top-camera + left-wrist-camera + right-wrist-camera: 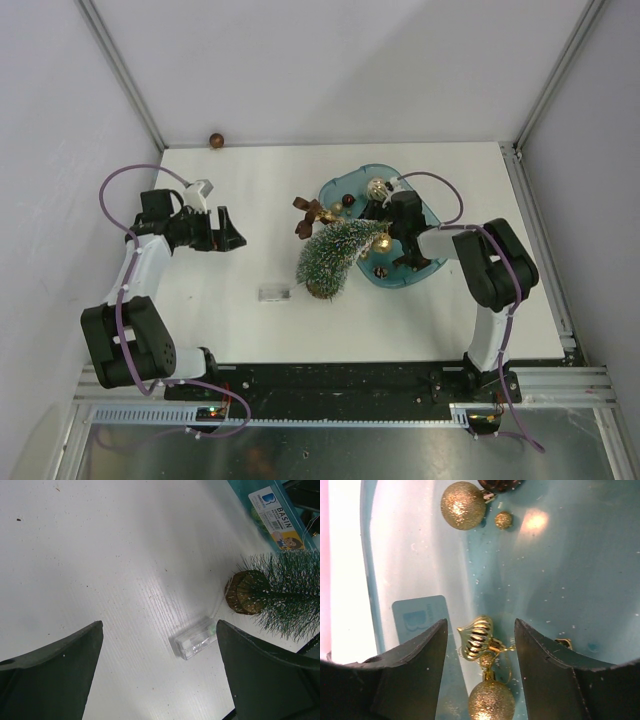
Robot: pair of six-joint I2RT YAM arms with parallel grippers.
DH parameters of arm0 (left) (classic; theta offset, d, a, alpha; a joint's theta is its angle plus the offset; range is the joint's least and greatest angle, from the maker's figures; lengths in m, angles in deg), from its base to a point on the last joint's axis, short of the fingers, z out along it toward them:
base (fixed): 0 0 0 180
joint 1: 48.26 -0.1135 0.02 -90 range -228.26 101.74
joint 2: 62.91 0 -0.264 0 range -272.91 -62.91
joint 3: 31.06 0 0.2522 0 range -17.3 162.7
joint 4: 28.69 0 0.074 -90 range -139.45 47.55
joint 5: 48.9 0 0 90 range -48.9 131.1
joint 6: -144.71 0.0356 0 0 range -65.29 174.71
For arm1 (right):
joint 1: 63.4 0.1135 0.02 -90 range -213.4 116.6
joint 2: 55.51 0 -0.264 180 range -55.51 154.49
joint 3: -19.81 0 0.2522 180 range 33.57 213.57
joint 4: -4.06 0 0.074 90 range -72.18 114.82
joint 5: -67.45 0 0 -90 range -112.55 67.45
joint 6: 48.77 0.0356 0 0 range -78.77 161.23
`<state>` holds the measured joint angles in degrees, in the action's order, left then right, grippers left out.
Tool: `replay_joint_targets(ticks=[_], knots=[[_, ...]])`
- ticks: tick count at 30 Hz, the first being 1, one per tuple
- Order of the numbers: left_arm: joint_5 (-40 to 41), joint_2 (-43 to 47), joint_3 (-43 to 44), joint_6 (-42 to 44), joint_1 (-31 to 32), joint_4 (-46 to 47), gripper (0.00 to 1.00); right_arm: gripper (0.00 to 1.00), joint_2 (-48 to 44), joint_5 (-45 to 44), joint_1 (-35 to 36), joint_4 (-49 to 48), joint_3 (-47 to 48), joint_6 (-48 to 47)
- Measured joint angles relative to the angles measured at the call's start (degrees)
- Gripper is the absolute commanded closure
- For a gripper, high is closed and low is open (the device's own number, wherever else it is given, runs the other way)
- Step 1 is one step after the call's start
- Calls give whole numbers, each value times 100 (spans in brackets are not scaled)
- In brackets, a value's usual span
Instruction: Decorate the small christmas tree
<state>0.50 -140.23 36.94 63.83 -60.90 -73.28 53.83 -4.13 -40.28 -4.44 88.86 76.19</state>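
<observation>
Where tree [335, 255] leans, tray [336, 188] adjoins.

Top camera hangs high behind the arm bases [205, 365], looking down on the whole white table [250, 330]. Left wrist view skims low across it, small christmas tree [280, 597] at right of frame, also centre in the top view. Right wrist view sits close, slanting down into the teal tray [560, 570], right of centre from above.

Tree: small christmas tree [335, 255] lies tipped at the middle of the table [250, 330], top toward the tray.
Tray: tray [345, 187] right of and behind the tree, ornaments [463, 505] inside.
Box: small box [273, 292] just left of the tree's base.
Bow: bow [312, 213] behind the tree, left of the tray.
Ball: ball [215, 140] at the table's far edge, left.
</observation>
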Motion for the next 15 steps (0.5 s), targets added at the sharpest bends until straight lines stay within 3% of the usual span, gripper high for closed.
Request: replay_joint_targets(ticks=[7, 15], knots=[[2, 0, 0, 0, 0, -2, 0, 45, 0, 251, 52, -278, -9, 155], [0, 0, 74, 0, 0, -22, 0, 61, 0, 179, 208, -48, -9, 39]])
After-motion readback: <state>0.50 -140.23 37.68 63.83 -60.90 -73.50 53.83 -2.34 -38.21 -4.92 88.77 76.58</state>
